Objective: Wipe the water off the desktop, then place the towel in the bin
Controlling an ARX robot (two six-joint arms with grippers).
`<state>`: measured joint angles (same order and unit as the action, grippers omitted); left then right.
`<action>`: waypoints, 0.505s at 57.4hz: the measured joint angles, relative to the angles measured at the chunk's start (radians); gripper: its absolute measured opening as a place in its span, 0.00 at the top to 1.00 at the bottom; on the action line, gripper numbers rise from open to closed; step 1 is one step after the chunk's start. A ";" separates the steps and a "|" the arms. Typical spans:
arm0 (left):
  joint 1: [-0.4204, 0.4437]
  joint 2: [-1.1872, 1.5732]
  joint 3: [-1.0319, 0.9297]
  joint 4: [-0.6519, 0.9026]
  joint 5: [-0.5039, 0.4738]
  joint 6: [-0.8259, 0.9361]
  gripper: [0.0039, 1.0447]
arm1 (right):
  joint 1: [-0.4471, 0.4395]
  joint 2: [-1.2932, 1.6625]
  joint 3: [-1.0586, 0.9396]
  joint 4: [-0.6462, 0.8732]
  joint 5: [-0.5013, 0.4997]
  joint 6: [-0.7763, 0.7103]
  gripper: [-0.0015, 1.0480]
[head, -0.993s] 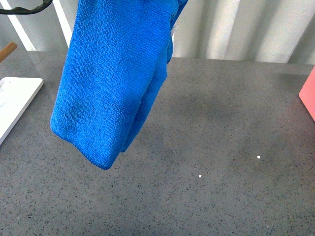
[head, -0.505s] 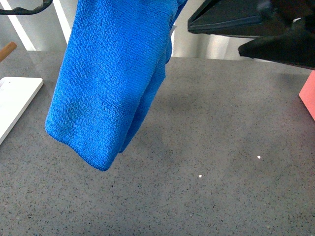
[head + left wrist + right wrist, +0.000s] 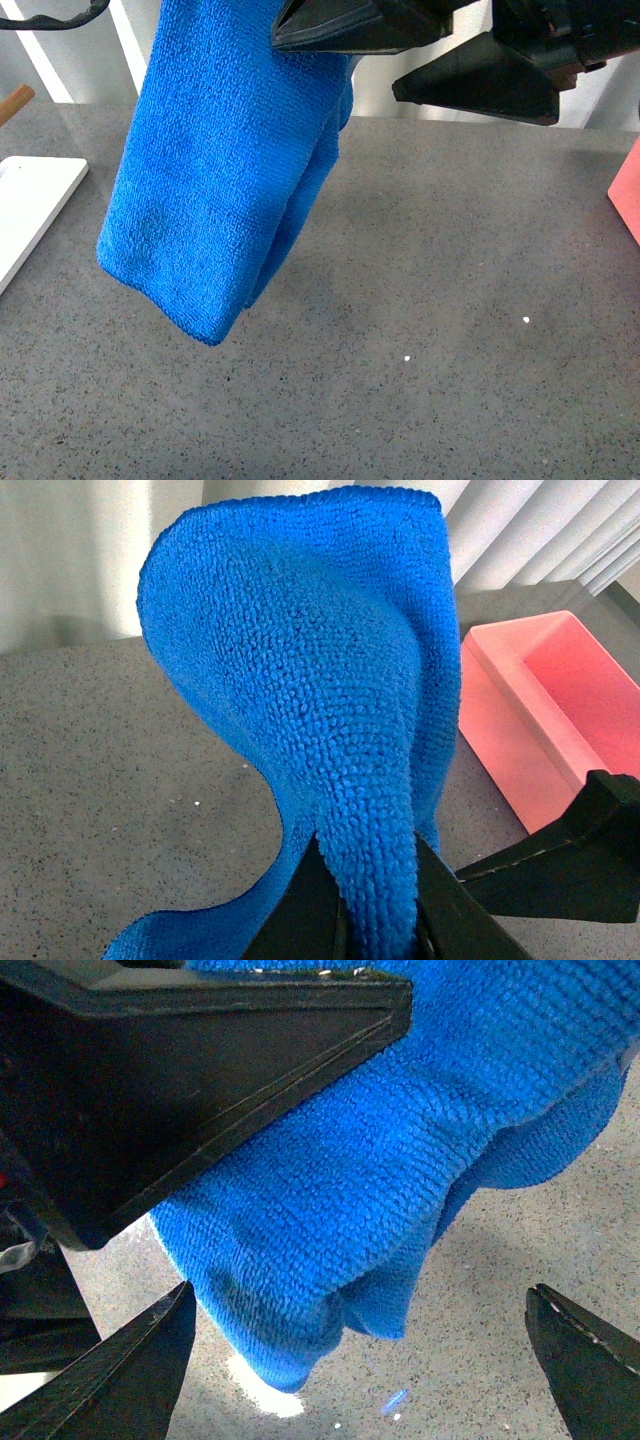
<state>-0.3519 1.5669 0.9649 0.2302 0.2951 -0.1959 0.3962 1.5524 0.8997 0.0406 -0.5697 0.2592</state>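
Note:
The blue towel (image 3: 220, 180) hangs folded over the left part of the dark speckled desktop (image 3: 450, 300), its lower end clear of the surface. In the left wrist view my left gripper (image 3: 375, 925) is shut on a fold of the towel (image 3: 320, 680); it is out of the front view. My right gripper (image 3: 333, 65) stands open at the top of the front view, one finger overlapping the towel's upper edge. From the right wrist, its open gripper (image 3: 365, 1370) frames the towel's hanging end (image 3: 330, 1210). The pink bin (image 3: 540, 710) stands at the right edge (image 3: 628, 195).
A flat white board (image 3: 30, 200) lies at the left edge, with a wooden handle (image 3: 15, 100) behind it. Two white specks (image 3: 407, 358) dot the desktop. A bright glint (image 3: 265, 1395) shows on the desktop under the towel. A dark wedge (image 3: 200, 1060) fills the right wrist view's corner.
My right gripper came into the front view from the upper right and moved left until it overlaps the towel's top. The towel's hanging end swayed slightly.

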 joint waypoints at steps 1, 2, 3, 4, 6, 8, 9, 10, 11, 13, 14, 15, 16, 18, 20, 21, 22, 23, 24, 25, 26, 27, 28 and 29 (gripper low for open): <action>0.000 0.000 0.000 0.000 0.000 0.000 0.96 | 0.000 0.004 0.003 0.000 0.000 0.000 0.07; 0.000 0.000 0.000 0.000 0.000 0.000 0.96 | 0.000 0.008 0.006 0.000 0.000 0.000 0.07; 0.000 0.000 0.000 0.000 0.000 0.000 0.96 | 0.001 0.015 0.011 0.000 0.000 0.000 0.07; 0.000 0.000 0.000 0.000 0.000 0.000 0.96 | 0.001 0.024 0.016 0.000 -0.001 0.000 0.07; 0.000 0.000 0.000 0.000 0.000 0.000 0.96 | 0.002 0.031 0.022 -0.001 -0.002 0.000 0.07; 0.000 0.000 0.000 0.000 0.000 0.000 0.96 | 0.003 0.045 0.031 -0.002 -0.004 -0.001 0.07; 0.000 0.000 0.000 0.000 0.000 0.000 0.96 | 0.004 0.048 0.034 -0.003 -0.005 -0.001 0.07; 0.000 0.000 0.000 0.000 0.000 0.000 0.96 | 0.004 0.058 0.041 -0.005 -0.007 -0.001 0.07; 0.000 0.000 0.000 0.000 -0.001 0.000 0.96 | 0.005 0.062 0.045 -0.006 -0.008 -0.001 0.07; 0.000 0.000 0.000 0.000 -0.001 0.000 0.96 | 0.005 0.076 0.058 -0.011 -0.008 -0.002 0.07; 0.000 0.000 0.000 0.000 -0.001 0.000 0.96 | 0.006 0.091 0.071 -0.017 -0.008 -0.003 0.07; 0.000 0.000 0.000 0.000 -0.001 0.000 0.96 | 0.007 0.101 0.081 -0.020 -0.010 -0.003 0.07; 0.000 0.000 0.000 0.000 -0.001 0.000 0.96 | 0.008 0.112 0.091 -0.023 -0.012 -0.003 0.07; 0.000 0.000 0.000 0.000 0.000 0.000 0.96 | 0.010 0.133 0.111 -0.028 -0.012 -0.004 0.07; 0.000 0.000 0.000 0.000 -0.001 0.000 0.96 | 0.013 0.153 0.128 -0.029 -0.015 -0.004 0.07; 0.000 0.000 0.000 0.000 -0.001 0.000 0.96 | 0.014 0.159 0.132 -0.029 -0.016 -0.004 0.07; 0.000 0.000 0.000 0.000 -0.001 0.000 0.96 | 0.015 0.167 0.139 -0.030 -0.018 -0.004 0.07; 0.000 0.000 0.000 0.000 -0.001 0.000 0.96 | 0.016 0.172 0.143 -0.031 -0.019 -0.004 0.07; 0.000 0.000 0.000 0.000 -0.001 0.000 0.96 | 0.018 0.181 0.149 -0.031 -0.022 -0.004 0.07; 0.000 0.000 0.000 0.000 -0.001 0.000 0.96 | 0.019 0.185 0.152 -0.031 -0.024 -0.004 0.07; 0.000 0.000 0.000 0.000 -0.002 0.000 0.96 | 0.020 0.190 0.155 -0.031 -0.026 -0.003 0.07; 0.000 0.000 0.000 0.000 -0.002 0.000 0.96 | 0.022 0.196 0.160 -0.028 -0.032 -0.002 0.07; 0.001 0.000 0.000 0.000 -0.003 0.000 0.96 | 0.023 0.200 0.162 -0.025 -0.034 -0.001 0.07; 0.001 0.000 0.000 0.000 -0.004 0.000 0.96 | 0.026 0.208 0.165 -0.018 -0.039 -0.001 0.07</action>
<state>-0.3508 1.5669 0.9649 0.2302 0.2909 -0.1959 0.4217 1.7599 1.0649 0.0231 -0.6090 0.2581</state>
